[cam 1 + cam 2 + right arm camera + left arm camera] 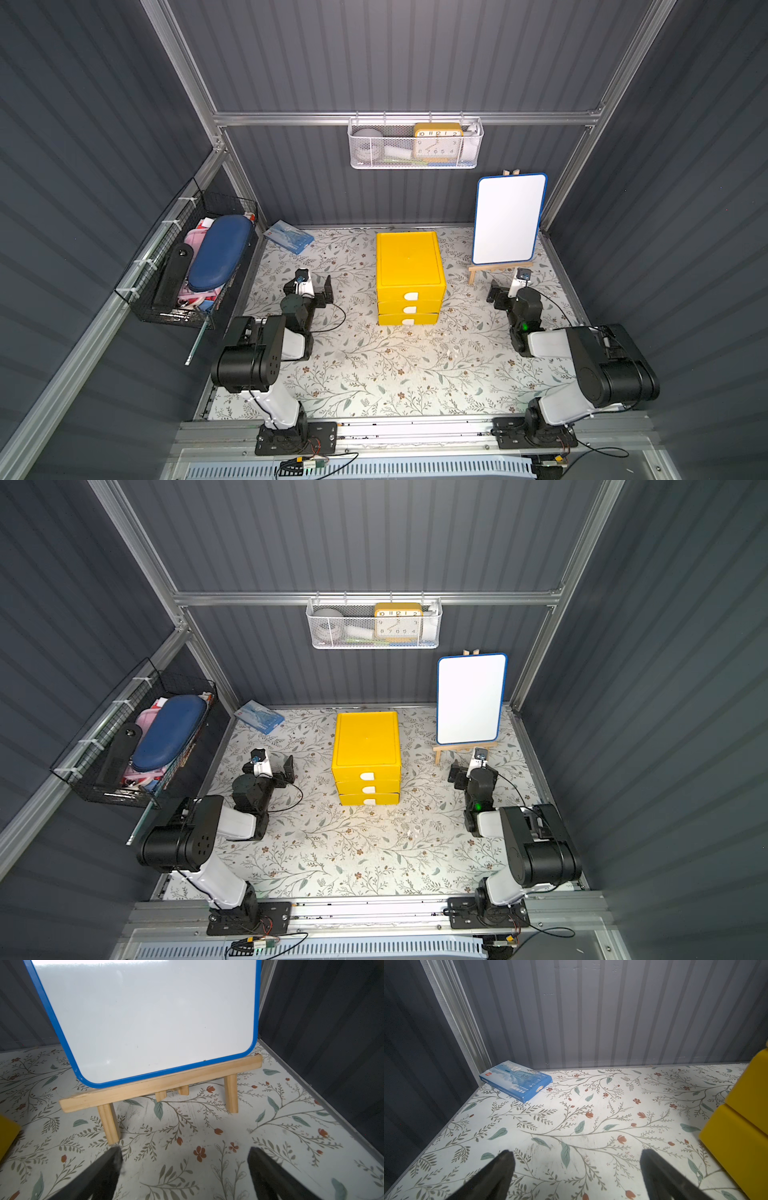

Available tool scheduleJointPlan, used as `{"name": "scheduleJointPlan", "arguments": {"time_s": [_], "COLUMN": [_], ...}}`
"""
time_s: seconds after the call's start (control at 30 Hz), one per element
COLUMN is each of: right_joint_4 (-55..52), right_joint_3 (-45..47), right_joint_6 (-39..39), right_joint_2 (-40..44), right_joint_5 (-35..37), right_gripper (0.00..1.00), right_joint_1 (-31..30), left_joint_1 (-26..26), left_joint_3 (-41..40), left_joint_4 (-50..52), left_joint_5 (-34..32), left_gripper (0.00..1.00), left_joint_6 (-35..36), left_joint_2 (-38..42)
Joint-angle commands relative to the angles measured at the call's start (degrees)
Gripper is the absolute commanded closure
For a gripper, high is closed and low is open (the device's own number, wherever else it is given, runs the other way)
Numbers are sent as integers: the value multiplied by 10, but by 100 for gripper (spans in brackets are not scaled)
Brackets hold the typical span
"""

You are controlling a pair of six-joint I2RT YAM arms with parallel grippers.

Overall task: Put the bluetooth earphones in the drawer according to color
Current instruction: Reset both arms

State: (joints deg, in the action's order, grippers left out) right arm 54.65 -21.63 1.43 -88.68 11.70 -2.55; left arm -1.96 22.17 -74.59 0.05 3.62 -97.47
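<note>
Searching for the earphones: no black, white or pink case shows on the table [374, 374] in any view. Whether they lie inside the shut drawers or somewhere hidden, I cannot tell.
Drawer unit: the yellow drawer unit [409, 270] stands at the centre of the frame in both top views. Its three stacked drawers are all pushed in, each with a white handle [410, 296] facing the lower edge.
Left gripper: the left gripper [576, 1157] hangs low over bare table at centre left of a top view, jaws spread wide with nothing between them. The unit's yellow side shows in its wrist view.
Right gripper: the right gripper [185, 1150] sits at centre right, jaws wide and empty, facing the wooden easel [160, 1084] and its whiteboard [145, 1018].
Clutter: a blue box [289, 237] lies at the table's upper left corner. A black wire basket [166, 224] at left holds a blue pouch [220, 249] and pink items too jumbled to name. A white mesh basket [374, 160] at upper centre holds a clock [437, 141].
Step in hand: judged, neither arm is working on anything. Either sorting has not begun or it is finished; the frames do not decide.
Next move: if cases remain to be sorted, a drawer must come open first. One claw lines up on a white handle, narrows onto it and pulls straight toward the lower edge, with the unit kept from sliding.
</note>
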Motion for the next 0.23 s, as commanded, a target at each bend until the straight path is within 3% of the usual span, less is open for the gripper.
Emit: {"name": "scheduleJointPlan", "arguments": {"time_s": [0.0,0.2], "right_joint_4": [3,2], "right_joint_3": [5,5], "right_joint_6": [-4,-4], "right_joint_2": [-5,-5], "right_joint_5": [-4,-4], "right_gripper": [1,1], "right_joint_1": [3,3], "left_joint_1": [-1,-1], "left_joint_3": [-1,-1], "left_joint_4": [-14,-15], "left_joint_5": [9,15], "left_gripper": [1,1], "left_joint_6": [11,13], "left_joint_2": [1,2]}}
